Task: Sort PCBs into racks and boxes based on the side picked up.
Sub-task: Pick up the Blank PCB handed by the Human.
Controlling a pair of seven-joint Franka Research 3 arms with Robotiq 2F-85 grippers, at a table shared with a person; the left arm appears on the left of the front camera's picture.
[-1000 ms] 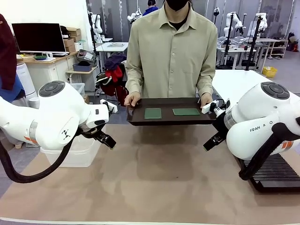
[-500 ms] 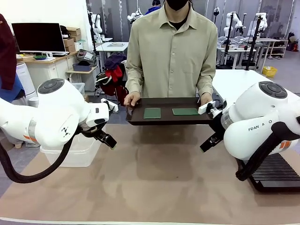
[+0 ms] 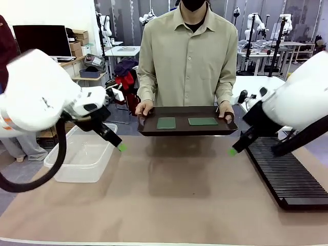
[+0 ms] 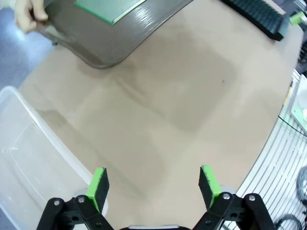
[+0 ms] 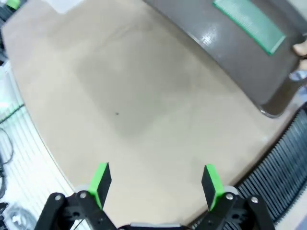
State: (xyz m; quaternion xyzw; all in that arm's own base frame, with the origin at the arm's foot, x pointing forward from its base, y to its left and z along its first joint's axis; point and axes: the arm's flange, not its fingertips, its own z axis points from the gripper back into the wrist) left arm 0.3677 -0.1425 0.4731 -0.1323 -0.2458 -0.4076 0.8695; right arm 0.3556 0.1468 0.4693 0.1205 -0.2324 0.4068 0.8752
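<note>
The left PCB (image 3: 166,123) and right PCB (image 3: 203,122) are lying flat, side by side, in the dark tray (image 3: 184,131). The right one's long axis is running along the tray's length. A person (image 3: 187,56) is holding the tray by both ends above the counter (image 3: 174,195). The left tool (image 4: 153,184) and right tool (image 5: 156,184) are raised over the counter on either side, away from the tray, tilted down at the counter, fingers spread wide and gripping nothing.

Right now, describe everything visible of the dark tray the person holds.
The tray is dark brown and rectangular, with rounded corners, a low raised rim and a glossy wood-grain look. The person holds it level at the far edge of the table, one hand on one short end, the other hand on the opposite end. On it lie, side by side and apart, a squarish green PCB and a longer green PCB.
</note>
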